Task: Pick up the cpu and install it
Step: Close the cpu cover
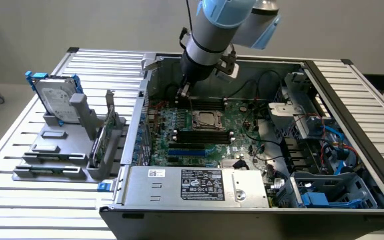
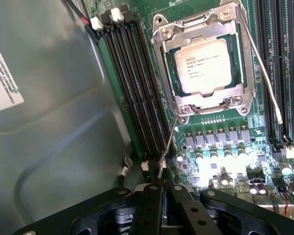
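The cpu, a small square chip with a dull silver printed top, lies flat inside the metal-framed socket on the green motherboard; in the exterior view the cpu sits mid-board. My gripper is shut, fingers pressed together, beside the socket and over the memory slots. A thin wire socket lever runs from the socket's corner to my fingertips; I cannot tell whether it is pinched. In the exterior view the gripper reaches down into the open case near its back wall.
Black memory slots flank the socket, with the grey case wall close beside them. A second wire lever lies along the socket's other side. Outside the case, a hard drive stands in a grey rack. The power supply sits at the case's front.
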